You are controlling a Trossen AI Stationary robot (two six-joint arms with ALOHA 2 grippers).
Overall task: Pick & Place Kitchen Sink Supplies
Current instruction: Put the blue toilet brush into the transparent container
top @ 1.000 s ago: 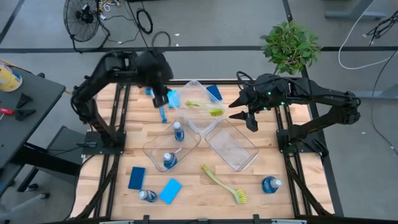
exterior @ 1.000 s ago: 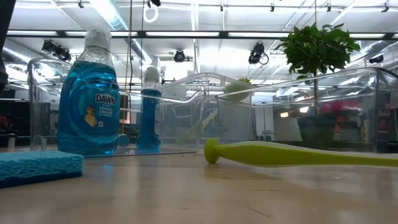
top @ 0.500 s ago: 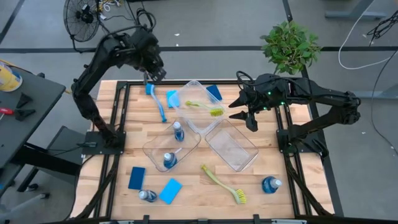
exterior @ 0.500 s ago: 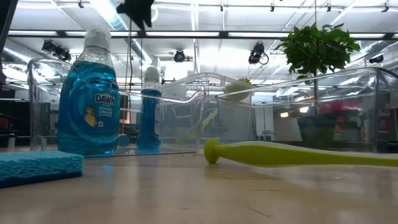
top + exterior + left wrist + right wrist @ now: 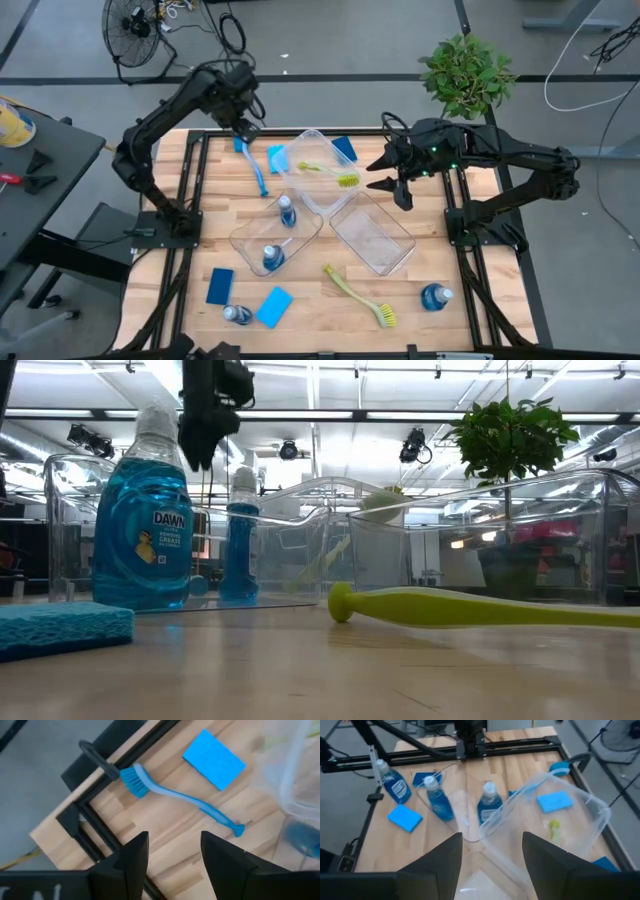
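We hold our left gripper [image 5: 243,125] high over the table's far left corner, fingers parted and empty. Our right gripper [image 5: 392,180] hovers mid-right, fingers likewise spread.

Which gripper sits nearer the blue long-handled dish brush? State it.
Left. The left gripper hangs open high above the blue long-handled dish brush at the table's far left corner; the right gripper, also open, hovers across the clear bins.

Four small bottles of blue liquid [image 5: 286,211], four blue sponges [image 5: 274,307], three dish brushes [image 5: 360,296], three clear bins [image 5: 374,233], one potted plant [image 5: 466,72]
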